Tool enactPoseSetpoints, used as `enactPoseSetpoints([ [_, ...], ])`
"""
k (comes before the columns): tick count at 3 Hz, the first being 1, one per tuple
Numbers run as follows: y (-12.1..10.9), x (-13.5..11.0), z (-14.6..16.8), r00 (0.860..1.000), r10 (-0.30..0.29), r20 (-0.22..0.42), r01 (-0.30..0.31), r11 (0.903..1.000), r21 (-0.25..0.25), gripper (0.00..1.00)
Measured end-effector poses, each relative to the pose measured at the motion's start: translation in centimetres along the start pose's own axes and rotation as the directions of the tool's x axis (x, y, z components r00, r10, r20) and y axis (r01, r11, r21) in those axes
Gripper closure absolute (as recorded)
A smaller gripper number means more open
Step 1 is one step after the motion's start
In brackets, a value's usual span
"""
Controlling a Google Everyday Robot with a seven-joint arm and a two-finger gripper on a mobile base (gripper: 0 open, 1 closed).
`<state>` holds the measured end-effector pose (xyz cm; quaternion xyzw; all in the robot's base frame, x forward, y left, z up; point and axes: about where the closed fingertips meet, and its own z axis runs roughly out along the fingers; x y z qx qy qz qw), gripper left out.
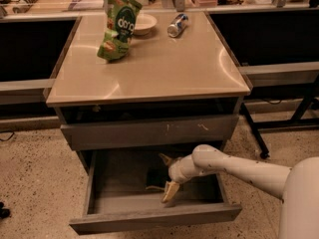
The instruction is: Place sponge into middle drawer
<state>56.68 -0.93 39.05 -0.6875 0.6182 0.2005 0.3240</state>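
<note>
The middle drawer (149,219) is pulled out at the bottom of the cabinet, with a plain grey front and a grey floor. The sponge (154,179), dark on top with a pale lower edge, lies on the drawer floor near its middle. My gripper (167,176) is inside the drawer, reaching in from the right on a white arm. Its pale fingers (170,191) stand spread apart, one behind the sponge's right end and one in front of it. The gripper is open.
Above the open drawer is a shut grey drawer front (124,132) with small pale scratch marks. On the beige cabinet top (164,66) stand a green snack bag (118,28), a white bowl (143,23) and a lying can (177,25). Black table legs (254,133) stand at right.
</note>
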Motion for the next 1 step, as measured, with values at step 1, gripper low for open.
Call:
enactPoseSetpoints([
  [1, 0.00, 0.00, 0.00, 1.000, 0.000, 0.000, 0.000, 1.0000, 0.000, 0.00],
])
